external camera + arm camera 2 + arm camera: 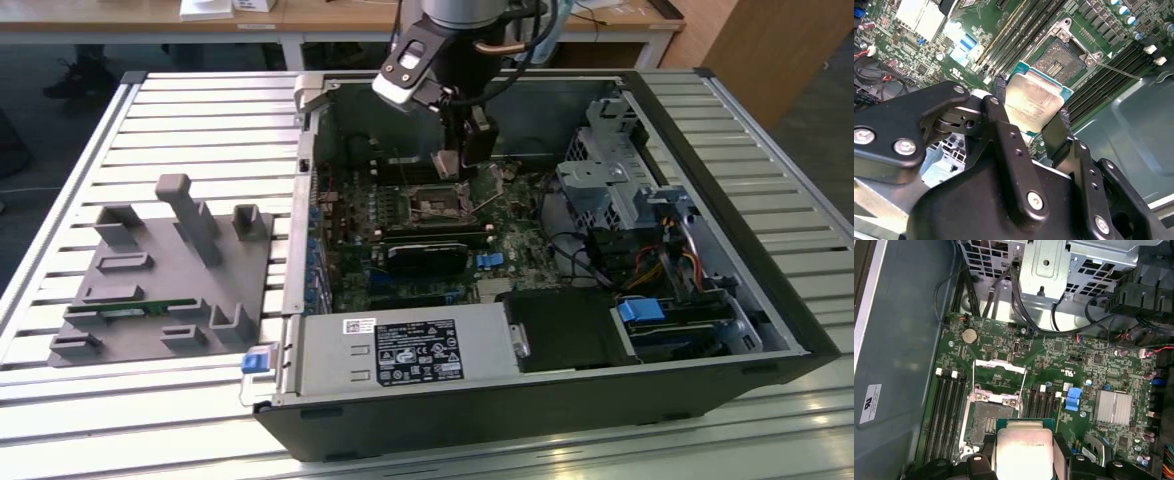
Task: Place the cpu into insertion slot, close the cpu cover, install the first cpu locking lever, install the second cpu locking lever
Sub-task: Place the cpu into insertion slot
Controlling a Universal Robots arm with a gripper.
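Gripper (pixel 455 167), upper centre of the exterior view, clamped on the cpu (pixel 1024 452) over the bare insertion slot (pixel 985 424).
Its edges run at a slight angle to the slot's rim, apart from the raised cpu cover (pixel 1000 365).

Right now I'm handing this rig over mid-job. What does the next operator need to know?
The gripper is shut on the cpu, gripping two opposite edges.
The cpu hangs over the motherboard close to the insertion slot, not seated in it.
The cpu cover is swung open and the slot is bare. A locking lever stands free beside it.
Done: cpu picked up and brought to the socket.
Left: seating the cpu, closing the cover, latching both levers.
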